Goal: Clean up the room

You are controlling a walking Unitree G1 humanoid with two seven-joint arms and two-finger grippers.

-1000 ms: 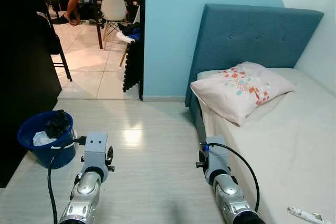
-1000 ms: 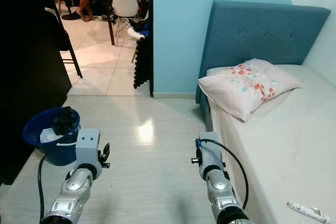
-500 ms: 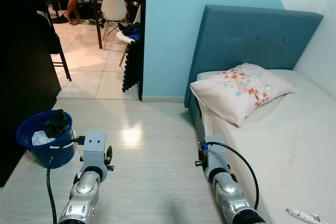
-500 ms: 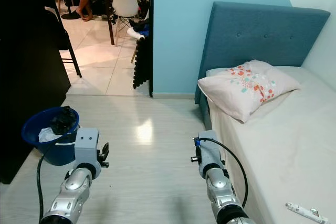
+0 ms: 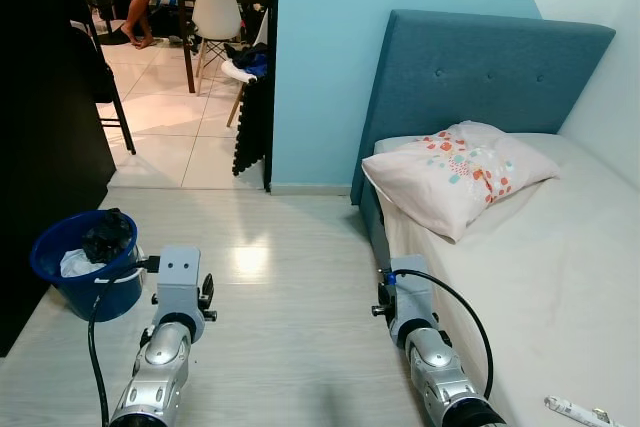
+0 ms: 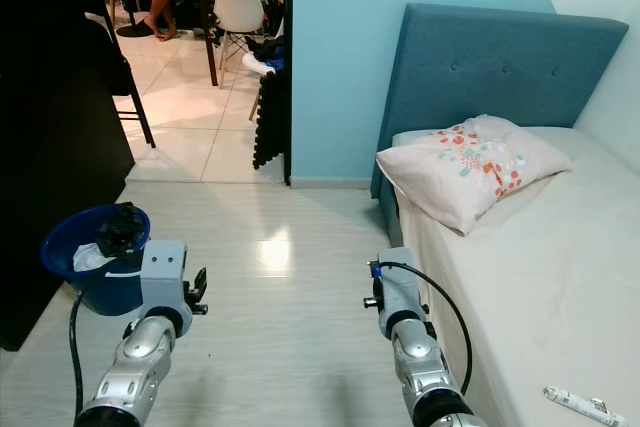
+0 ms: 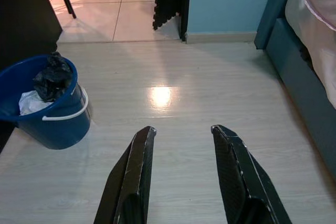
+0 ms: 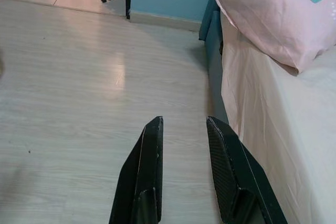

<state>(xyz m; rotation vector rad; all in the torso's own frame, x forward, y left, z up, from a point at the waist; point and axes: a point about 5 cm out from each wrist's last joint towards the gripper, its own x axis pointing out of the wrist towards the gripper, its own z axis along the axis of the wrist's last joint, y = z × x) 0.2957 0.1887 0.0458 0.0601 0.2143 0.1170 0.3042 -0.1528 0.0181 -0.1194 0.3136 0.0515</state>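
A blue bucket (image 5: 82,265) stands on the pale wood floor at the left, by a black cabinet, with a black bag and white rubbish inside; it is also in the left wrist view (image 7: 44,111). A small white object (image 5: 582,411) lies on the bed near the lower right edge. My left gripper (image 7: 181,132) hangs open over the floor, to the right of the bucket, holding nothing. My right gripper (image 8: 184,124) is open and empty above the floor beside the bed's side. Both silver arms (image 5: 165,347) reach forward and low.
A bed (image 5: 560,277) with a blue headboard (image 5: 470,67) and a flowered pillow (image 5: 455,172) runs along the right. A black cabinet (image 5: 45,127) stands at the left. Through the doorway are a tiled room, a white chair (image 5: 215,12), a table, and a person's legs (image 5: 135,2).
The head views shifted slightly. Both arms and the objects stay where they were.
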